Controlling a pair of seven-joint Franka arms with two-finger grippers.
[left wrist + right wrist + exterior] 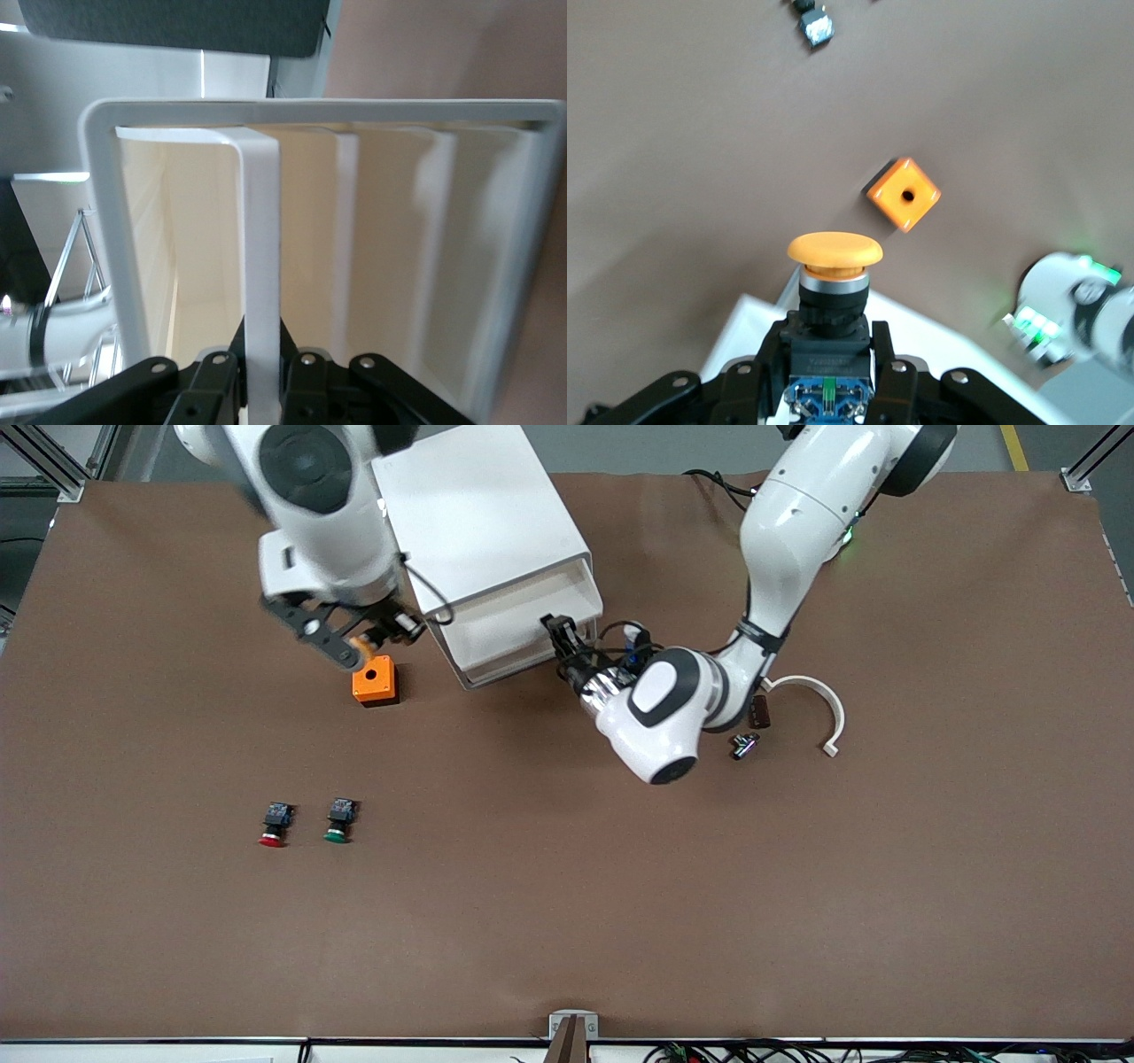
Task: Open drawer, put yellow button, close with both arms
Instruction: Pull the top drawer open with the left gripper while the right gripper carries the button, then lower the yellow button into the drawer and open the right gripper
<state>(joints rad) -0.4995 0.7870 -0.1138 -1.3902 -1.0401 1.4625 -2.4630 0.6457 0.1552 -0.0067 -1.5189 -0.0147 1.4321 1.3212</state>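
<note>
Yellow button (833, 251) clamped in my right gripper (830, 354), aloft over the table (567, 912) beside the orange box (376, 682). At three o'clock, my left gripper (560, 635) pinches the white drawer unit's (483, 522) front.

A big brown cloth (567, 921) covers the whole table, smooth and flat. Grey floor (656, 447) shows past its top edge — with a yellow line (1013, 447) painted on it. Silver metal frame bars (55, 465) stand at the top corners. Black cables (753, 1052) lie along the near edge. The light is soft and even.
</note>
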